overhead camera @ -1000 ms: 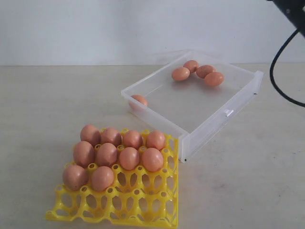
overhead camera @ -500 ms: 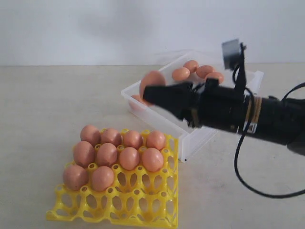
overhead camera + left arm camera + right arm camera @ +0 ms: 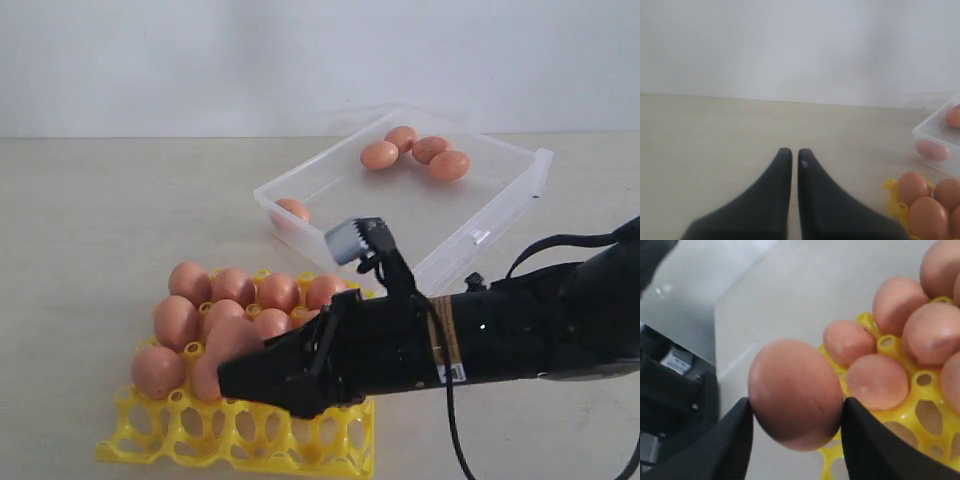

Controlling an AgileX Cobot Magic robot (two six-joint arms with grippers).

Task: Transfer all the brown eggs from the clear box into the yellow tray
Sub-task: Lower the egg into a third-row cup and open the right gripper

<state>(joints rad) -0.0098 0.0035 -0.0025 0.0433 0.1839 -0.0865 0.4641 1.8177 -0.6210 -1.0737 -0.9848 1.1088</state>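
My right gripper (image 3: 240,352) reaches in from the right and is shut on a brown egg (image 3: 236,336), low over the front left of the yellow tray (image 3: 250,432). In the right wrist view the egg (image 3: 796,392) sits squeezed between both black fingers (image 3: 867,440), just off the tray's edge (image 3: 927,410). Several brown eggs (image 3: 190,282) fill the tray's back cups. The clear box (image 3: 420,215) holds several more: a cluster (image 3: 431,150) at its far side and one (image 3: 291,209) in its near left corner. My left gripper (image 3: 795,152) is shut and empty over bare table.
The right arm's black body (image 3: 520,330) and its cable lie across the table in front of the box's near wall. In the left wrist view the tray's eggs (image 3: 927,215) and the box corner (image 3: 940,135) lie off to one side. A pale wall stands behind.
My right arm came in from the upper right, passed over the box with the egg a moment ago, and now holds it low at the tray. The eggs in tray and box have not moved.
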